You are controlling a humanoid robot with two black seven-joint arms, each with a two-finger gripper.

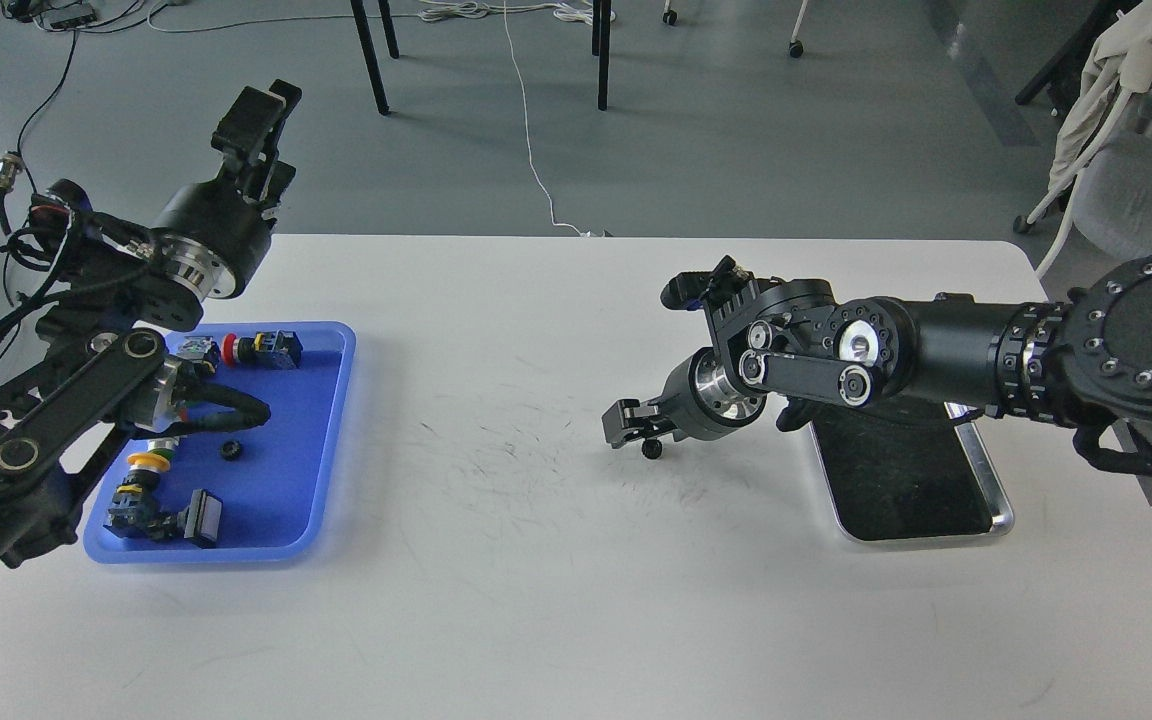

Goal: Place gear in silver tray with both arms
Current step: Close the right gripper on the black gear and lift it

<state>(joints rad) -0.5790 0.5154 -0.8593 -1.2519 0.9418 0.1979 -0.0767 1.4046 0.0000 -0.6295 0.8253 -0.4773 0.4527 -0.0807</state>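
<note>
A small black gear [652, 449] lies on the white table, just under and to the right of my right gripper [628, 424]. That gripper points down and slightly left, its fingers look apart, and it holds nothing. The silver tray [998, 495] lies behind it at the right, its dark bottom bare and partly hidden by my right arm. My left gripper [258, 128] is raised high above the table's far left corner, open and empty. A second small black gear [230, 450] lies in the blue tray [328, 440].
The blue tray holds several push-button switches and parts, partly covered by my left arm. Beyond the table's far edge there are chair legs and cables on the floor. A grey chair with a cloth over it stands at the far right.
</note>
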